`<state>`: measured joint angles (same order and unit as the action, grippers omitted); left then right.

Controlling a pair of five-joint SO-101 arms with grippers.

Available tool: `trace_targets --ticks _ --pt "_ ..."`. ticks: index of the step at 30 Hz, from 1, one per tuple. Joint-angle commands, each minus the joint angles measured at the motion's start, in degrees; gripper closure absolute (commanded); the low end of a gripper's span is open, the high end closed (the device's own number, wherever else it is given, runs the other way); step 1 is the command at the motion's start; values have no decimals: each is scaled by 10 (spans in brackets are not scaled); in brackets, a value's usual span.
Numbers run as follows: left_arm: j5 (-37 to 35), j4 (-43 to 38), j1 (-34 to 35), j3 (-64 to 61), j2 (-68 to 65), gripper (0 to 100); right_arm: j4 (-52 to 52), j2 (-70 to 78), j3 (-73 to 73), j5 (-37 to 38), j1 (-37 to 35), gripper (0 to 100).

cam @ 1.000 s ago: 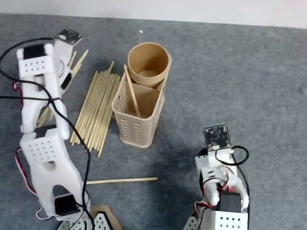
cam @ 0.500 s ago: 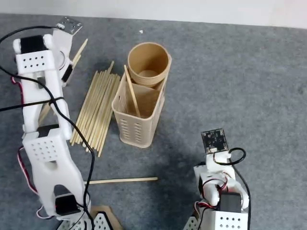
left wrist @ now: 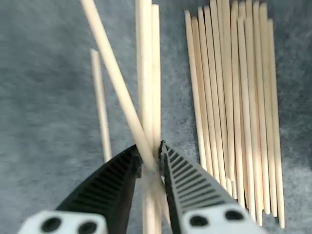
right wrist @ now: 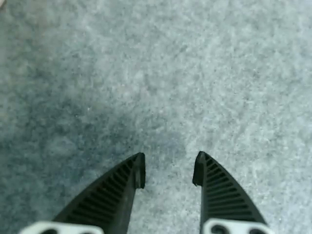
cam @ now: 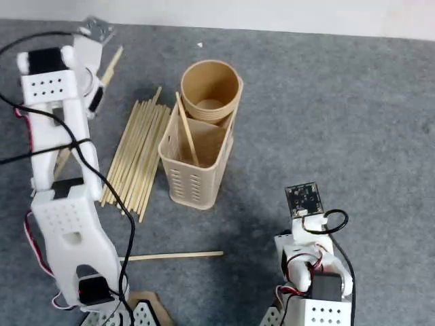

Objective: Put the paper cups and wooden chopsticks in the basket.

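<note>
My left gripper (left wrist: 150, 152) is shut on a few wooden chopsticks (left wrist: 144, 73), one of them crossing the others at a slant. In the high view the left arm (cam: 47, 81) is at the far left, and a held chopstick (cam: 112, 58) sticks out past it. A row of several chopsticks (cam: 136, 156) lies on the carpet left of the beige basket (cam: 194, 180). One chopstick (cam: 186, 132) leans inside the basket, and a brown paper cup (cam: 209, 92) sits in its far end. My right gripper (right wrist: 168, 170) is open over bare carpet.
A single chopstick (cam: 173, 256) lies on the grey carpet (cam: 353, 122) in front of the basket, between the two arm bases. Another loose stick (left wrist: 100, 105) lies beside the held ones. The right arm (cam: 309, 265) is at the near right, with open carpet beyond it.
The left arm has moved toward the far edge with the chopsticks in its gripper. The right arm drew back slightly, then kept still.
</note>
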<state>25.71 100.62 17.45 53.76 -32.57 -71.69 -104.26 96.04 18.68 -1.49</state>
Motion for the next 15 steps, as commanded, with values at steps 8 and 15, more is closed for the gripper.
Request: trace_targets --ticks 8,15 --pt "-60 3 -37 21 328 973 -3 -7 67 6 12 829" --pt "-156 -33 -99 20 393 995 -3 -7 67 6 12 829"
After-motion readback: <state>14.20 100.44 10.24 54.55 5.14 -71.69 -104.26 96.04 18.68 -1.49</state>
